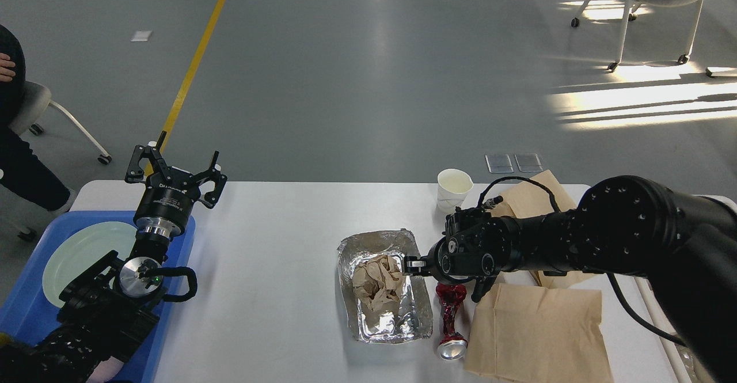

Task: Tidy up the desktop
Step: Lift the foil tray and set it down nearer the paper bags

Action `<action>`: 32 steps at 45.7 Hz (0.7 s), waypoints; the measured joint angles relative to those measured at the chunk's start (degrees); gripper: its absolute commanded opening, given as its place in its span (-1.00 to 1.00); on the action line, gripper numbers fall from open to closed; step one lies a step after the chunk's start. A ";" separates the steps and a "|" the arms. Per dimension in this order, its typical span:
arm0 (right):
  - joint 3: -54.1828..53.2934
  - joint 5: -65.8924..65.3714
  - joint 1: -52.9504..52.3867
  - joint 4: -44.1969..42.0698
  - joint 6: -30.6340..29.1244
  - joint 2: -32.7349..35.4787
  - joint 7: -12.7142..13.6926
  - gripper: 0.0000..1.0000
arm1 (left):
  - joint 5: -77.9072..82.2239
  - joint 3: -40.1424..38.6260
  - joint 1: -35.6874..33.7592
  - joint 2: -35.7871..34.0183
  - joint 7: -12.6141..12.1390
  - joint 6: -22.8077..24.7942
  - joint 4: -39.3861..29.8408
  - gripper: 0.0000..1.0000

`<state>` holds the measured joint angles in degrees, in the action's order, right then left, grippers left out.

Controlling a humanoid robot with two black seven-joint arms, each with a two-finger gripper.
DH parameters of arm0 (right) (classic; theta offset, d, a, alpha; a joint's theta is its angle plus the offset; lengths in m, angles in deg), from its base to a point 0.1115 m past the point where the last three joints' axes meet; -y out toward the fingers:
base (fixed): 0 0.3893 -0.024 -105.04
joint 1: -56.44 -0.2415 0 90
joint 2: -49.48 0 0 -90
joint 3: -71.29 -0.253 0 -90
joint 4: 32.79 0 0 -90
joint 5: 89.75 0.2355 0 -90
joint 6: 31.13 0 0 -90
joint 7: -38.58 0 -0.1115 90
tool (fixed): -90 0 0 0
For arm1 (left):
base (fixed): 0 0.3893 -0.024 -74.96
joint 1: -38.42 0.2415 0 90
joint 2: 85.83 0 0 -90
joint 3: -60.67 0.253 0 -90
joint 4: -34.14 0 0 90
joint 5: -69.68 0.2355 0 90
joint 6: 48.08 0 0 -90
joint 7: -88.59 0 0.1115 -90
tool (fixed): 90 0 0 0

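Our right gripper (412, 265) clamps the foil tray (384, 286) at its right rim on the desktop (276, 268); our left gripper (173, 170) gapes apart.

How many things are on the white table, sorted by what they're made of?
Brown paper: 4, the two crumpled paper balls, the near paper bag and the far paper bag
Metal: 2, the foil tray and the crushed red can
Cups: 1, the white paper cup
Total: 7
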<state>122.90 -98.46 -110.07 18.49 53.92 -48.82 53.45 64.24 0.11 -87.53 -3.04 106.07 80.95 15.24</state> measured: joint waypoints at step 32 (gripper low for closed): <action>-0.78 -1.51 0.67 0.47 0.13 -0.31 -0.28 -1.00 | 0.00 0.00 0.00 0.00 0.00 0.00 -0.02 0.93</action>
<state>122.12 -99.97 -109.41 18.96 54.05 -49.13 53.17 64.24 0.11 -87.53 -3.04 106.07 80.95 15.22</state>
